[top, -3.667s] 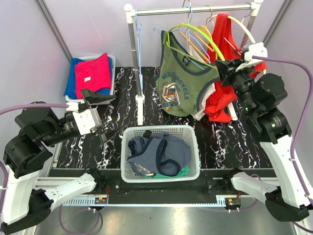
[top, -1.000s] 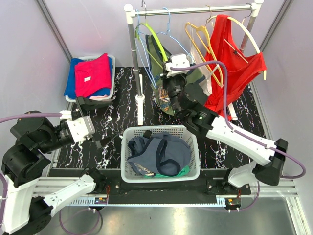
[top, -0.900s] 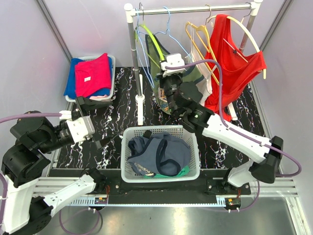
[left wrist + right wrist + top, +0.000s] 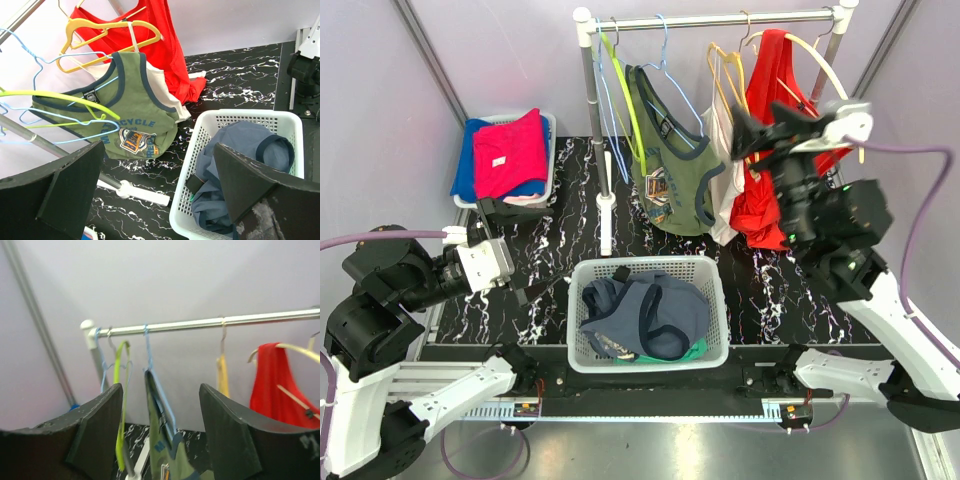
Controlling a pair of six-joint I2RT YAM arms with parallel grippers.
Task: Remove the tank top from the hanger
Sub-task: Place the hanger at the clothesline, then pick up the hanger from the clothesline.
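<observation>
The green tank top [image 4: 670, 175] hangs on a blue wire hanger [image 4: 665, 60] from the rail [image 4: 720, 19], left of the middle. In the left wrist view the tank top [image 4: 130, 120] shows its printed front. My right gripper [image 4: 767, 125] is raised in front of the red top [image 4: 760, 215], open and holding nothing. In its own view the right gripper [image 4: 160, 387] frames the green tank top [image 4: 159, 450] edge-on, well beyond its fingers. My left gripper [image 4: 532, 252] is wide open at the left, high over the table, apart from the clothes; the left gripper [image 4: 160, 146] is empty.
A lime hanger [image 4: 620, 90] and bare blue hangers hang by the rack post [image 4: 591, 130]. Yellow hangers [image 4: 725, 65] and a white garment [image 4: 725, 200] hang beside the red top. A white basket [image 4: 645, 264] of blue clothes stands front centre. A tub [image 4: 549, 122] of folded clothes stands back left.
My right arm has swung from low beside the green tank top up and to the right, and its gripper has opened. The tank top now hangs uncovered. The left arm has not moved.
</observation>
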